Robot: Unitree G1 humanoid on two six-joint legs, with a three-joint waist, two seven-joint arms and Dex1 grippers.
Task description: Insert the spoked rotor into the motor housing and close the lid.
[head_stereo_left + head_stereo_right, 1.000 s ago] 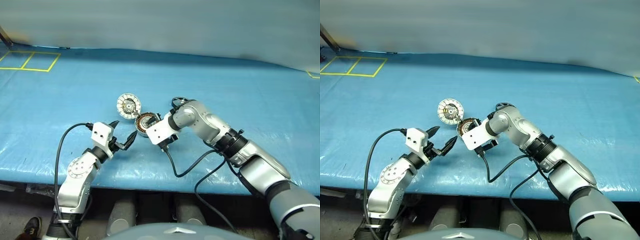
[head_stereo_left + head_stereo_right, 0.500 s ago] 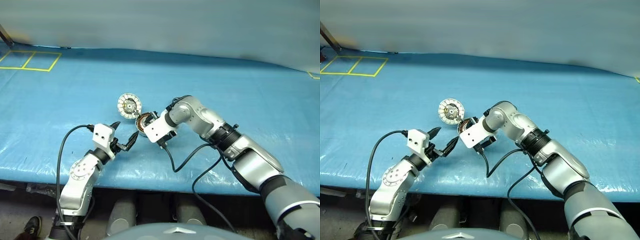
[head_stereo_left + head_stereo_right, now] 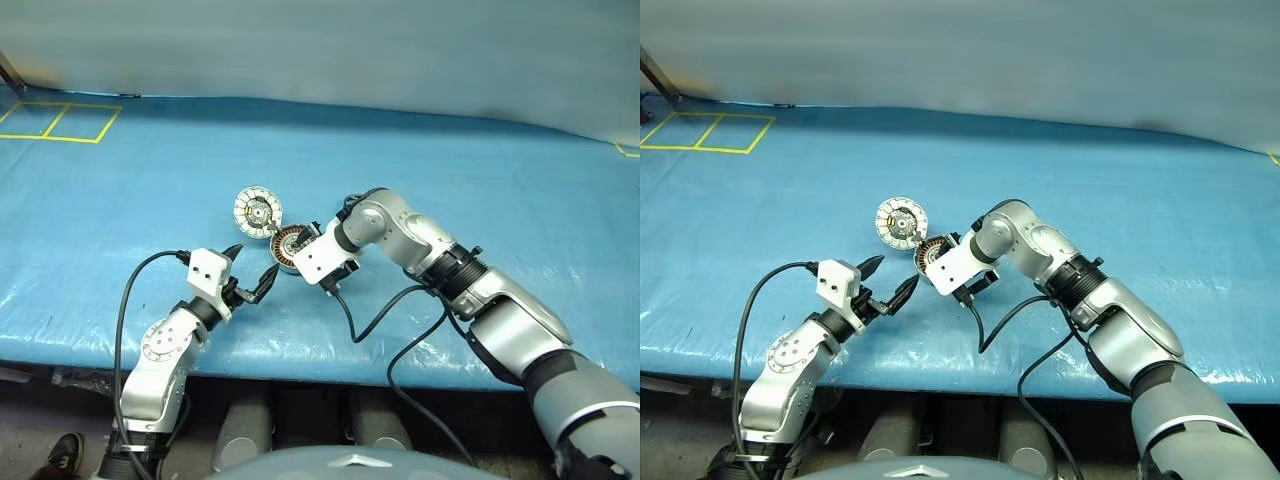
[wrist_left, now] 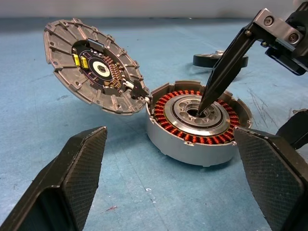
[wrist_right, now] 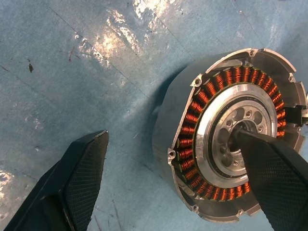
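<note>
The motor housing (image 4: 197, 120) lies on the blue table with its copper windings facing up. Its lid (image 4: 94, 65) stands hinged open at the housing's side, inner face showing. The spoked rotor (image 4: 208, 58) is a black ring lying on the table just behind the housing, partly hidden by a finger. My right gripper (image 5: 171, 136) is open and points down over the housing. One finger (image 4: 226, 62) has its tip in the central hub and the other is outside the wall. My left gripper (image 3: 253, 260) is open and holds nothing, level, a short way in front of the housing.
A blue sheet (image 3: 480, 180) covers the table, whose front edge (image 3: 300, 352) runs just below my arms. Yellow tape squares (image 3: 60, 122) mark the far left corner. Black cables (image 3: 375, 325) hang from both wrists.
My right elbow has shifted slightly while its gripper stays at the housing. The left gripper, housing and lid are as before.
</note>
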